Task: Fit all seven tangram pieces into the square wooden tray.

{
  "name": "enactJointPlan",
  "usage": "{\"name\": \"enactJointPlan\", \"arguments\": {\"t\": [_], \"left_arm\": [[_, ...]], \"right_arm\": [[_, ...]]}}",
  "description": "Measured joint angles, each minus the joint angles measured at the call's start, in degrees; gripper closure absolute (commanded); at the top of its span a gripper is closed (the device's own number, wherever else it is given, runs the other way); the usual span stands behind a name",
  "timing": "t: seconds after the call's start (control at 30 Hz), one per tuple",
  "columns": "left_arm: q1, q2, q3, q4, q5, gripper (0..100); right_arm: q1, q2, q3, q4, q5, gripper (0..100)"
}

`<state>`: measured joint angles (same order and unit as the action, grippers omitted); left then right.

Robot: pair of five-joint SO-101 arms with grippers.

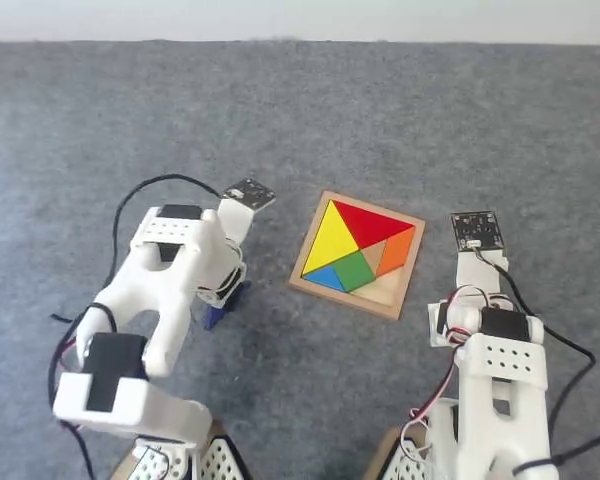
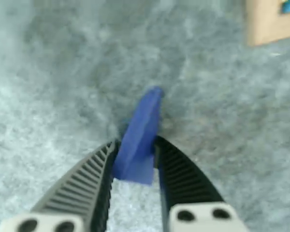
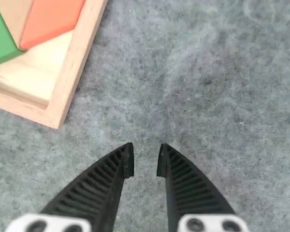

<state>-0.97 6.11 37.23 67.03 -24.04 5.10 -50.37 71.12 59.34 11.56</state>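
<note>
Left of the tray (image 1: pixel 386 291), the left gripper (image 2: pixel 135 157) pinches a blue piece (image 2: pixel 141 130), perhaps edge-up, half-hidden from above; the right gripper (image 3: pixel 145 160) is slightly spread.

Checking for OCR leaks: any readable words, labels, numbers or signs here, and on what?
None readable.
wooden tray, blue piece, grey carpet: no print.
left wrist board, right wrist board: marks too small to read.

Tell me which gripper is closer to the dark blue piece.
Left. The left gripper grips the dark blue piece; the right gripper hangs over bare carpet beyond the tray.
</note>
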Motion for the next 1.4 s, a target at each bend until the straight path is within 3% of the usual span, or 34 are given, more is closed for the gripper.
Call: {"name": "enactJointPlan", "arguments": {"t": [0.13,0.5,0.67,0.87,1.07,1.4], "left_arm": [[1.85,-1.67,1.05,0.62,0.09,98],[12.66,-14.86,-7.74,15.3,4.04,98],[16.97,-15.21,-10.99,15.56,6.15,98],[24.62,-14.33,-12.4,5.36,11.34,98],[30.15,-3.08,-12.84,-7.82,16.09,98],[34.9,8.09,-14.24,-19.08,15.38,97]], "right_arm": [[0.0,0.0,0.0,0.0,0.0,90.5],[-0.09,0.0,0.0,0.0,0.0,90.5],[-0.09,0.0,0.0,0.0,0.0,90.5],[0.53,0.0,0.0,0.0,0.0,90.5],[10.37,0.0,-1.32,1.05,0.0,90.4],[13.98,0.0,-2.64,2.2,2.37,90.5]]}}
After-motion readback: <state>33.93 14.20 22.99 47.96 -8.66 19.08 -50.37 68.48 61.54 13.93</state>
